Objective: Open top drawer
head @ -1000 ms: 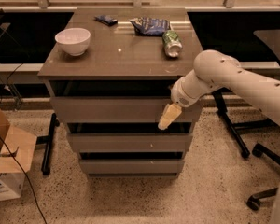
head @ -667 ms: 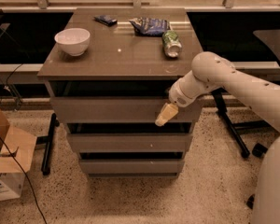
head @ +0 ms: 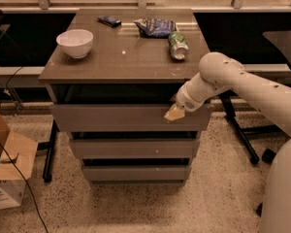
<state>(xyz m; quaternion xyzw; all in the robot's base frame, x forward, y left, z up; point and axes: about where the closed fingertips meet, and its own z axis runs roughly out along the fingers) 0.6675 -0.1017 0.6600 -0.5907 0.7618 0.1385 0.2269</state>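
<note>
The top drawer is the widest of three grey-taupe drawers under the cabinet top, with a flat handleless front and a dark gap above it. It stands slightly proud of the two drawers below. My gripper hangs from the white arm at the right end of the top drawer's front, its tan fingertips against the panel's face.
On the cabinet top sit a white bowl, a green can lying down, a chip bag and a small dark item. A cardboard box stands at left. Chair legs stand at right.
The gripper has come down a little, its fingertips now against the face of the top panel. The drawer front has come out a little.
</note>
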